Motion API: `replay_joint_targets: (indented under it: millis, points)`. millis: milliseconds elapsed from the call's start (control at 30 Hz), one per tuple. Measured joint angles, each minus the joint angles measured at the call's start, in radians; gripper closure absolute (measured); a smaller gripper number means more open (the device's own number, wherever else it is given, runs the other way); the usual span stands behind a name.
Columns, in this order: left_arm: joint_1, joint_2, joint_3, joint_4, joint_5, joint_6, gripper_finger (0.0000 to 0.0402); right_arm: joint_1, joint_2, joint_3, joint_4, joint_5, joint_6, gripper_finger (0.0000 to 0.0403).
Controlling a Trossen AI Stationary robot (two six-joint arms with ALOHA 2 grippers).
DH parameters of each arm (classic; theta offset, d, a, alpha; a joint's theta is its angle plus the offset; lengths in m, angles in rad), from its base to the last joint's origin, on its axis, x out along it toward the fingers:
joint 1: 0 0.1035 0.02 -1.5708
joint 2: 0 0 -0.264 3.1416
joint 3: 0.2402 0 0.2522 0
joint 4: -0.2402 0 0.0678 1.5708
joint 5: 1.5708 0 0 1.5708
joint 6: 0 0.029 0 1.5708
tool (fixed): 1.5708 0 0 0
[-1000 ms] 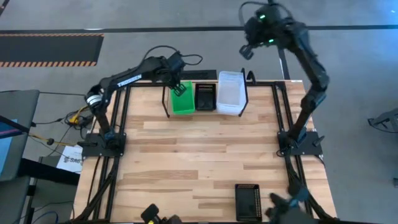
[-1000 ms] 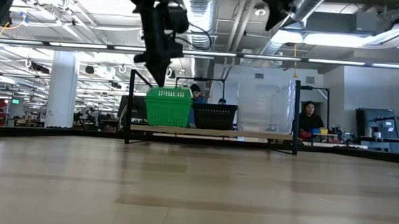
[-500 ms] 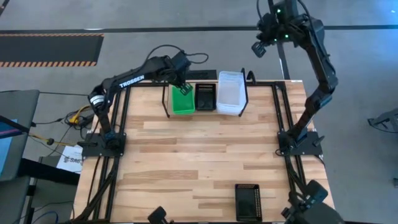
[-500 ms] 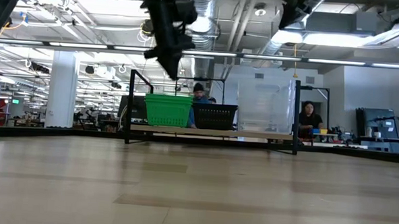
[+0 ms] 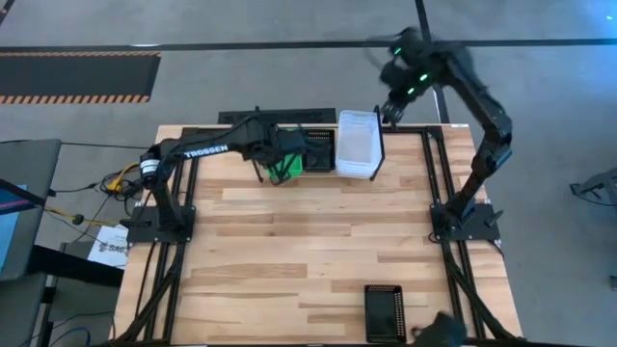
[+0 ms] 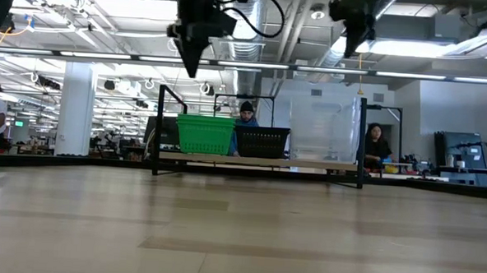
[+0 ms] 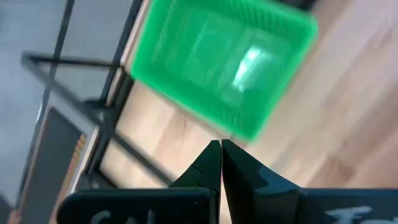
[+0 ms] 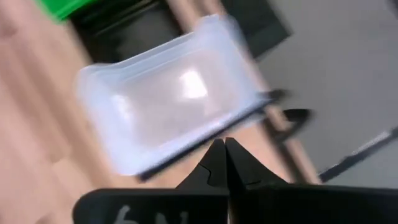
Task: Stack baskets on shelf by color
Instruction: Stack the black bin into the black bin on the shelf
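A small black wire shelf point(image 5: 258, 166) stands at the table's far edge. It holds the green baskets point(image 5: 282, 170), the black mesh baskets point(image 5: 319, 152) and a taller clear stack point(image 5: 355, 145), side by side. One more black mesh basket point(image 5: 383, 313) lies flat near the table's near edge. My left gripper point(image 6: 189, 64) hangs shut, pointing down, above the green baskets point(image 6: 204, 133), which show in its wrist view point(image 7: 221, 68). My right gripper point(image 6: 353, 44) is shut too, high over the clear stack point(image 6: 324, 128), which also shows in its wrist view point(image 8: 168, 106).
The shelf's upright end frames point(image 6: 158, 120) rise at both ends of the row. Bare wooden table point(image 5: 308, 241) stretches between the shelf and the lone black basket. People sit and stand in the room beyond the table point(image 6: 377, 146).
My left gripper has risen from just above the green baskets and its arm has swung out over them. My right arm has swung about behind the shelf, and its gripper has come down somewhat toward the clear stack. The baskets have stayed in place.
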Motion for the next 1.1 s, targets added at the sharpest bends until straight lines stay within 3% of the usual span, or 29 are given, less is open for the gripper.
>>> replay_joint_targets:
  millis: [167,300,600,833,967,1100]
  points:
    - [-0.087,-0.031,-0.002,-0.133,-0.012,-0.060,0.0401,0.154,-0.040,-0.169,0.001,-0.007,0.051,0.0402]
    - [-0.140,-0.134,-0.080,-0.113,-0.006,-0.124,0.0402,0.270,-0.160,-0.346,0.001,0.052,0.136,0.0402]
    - [-0.301,-0.485,-0.490,-0.030,0.041,-0.570,0.0401,0.496,-0.632,-0.772,0.002,0.108,0.632,0.0402]
    - [-0.498,-0.641,-0.729,0.196,0.090,-0.813,0.0402,0.934,-0.890,-1.060,0.192,0.080,1.142,0.0403]
    - [-0.578,-0.636,-0.768,0.234,0.084,-0.867,0.0401,1.208,-0.883,-1.191,0.381,0.081,1.293,0.0403]
    - [-0.621,-0.618,-0.770,0.237,0.091,-0.898,0.0401,1.416,-0.776,-1.251,0.477,0.097,1.381,0.0403]
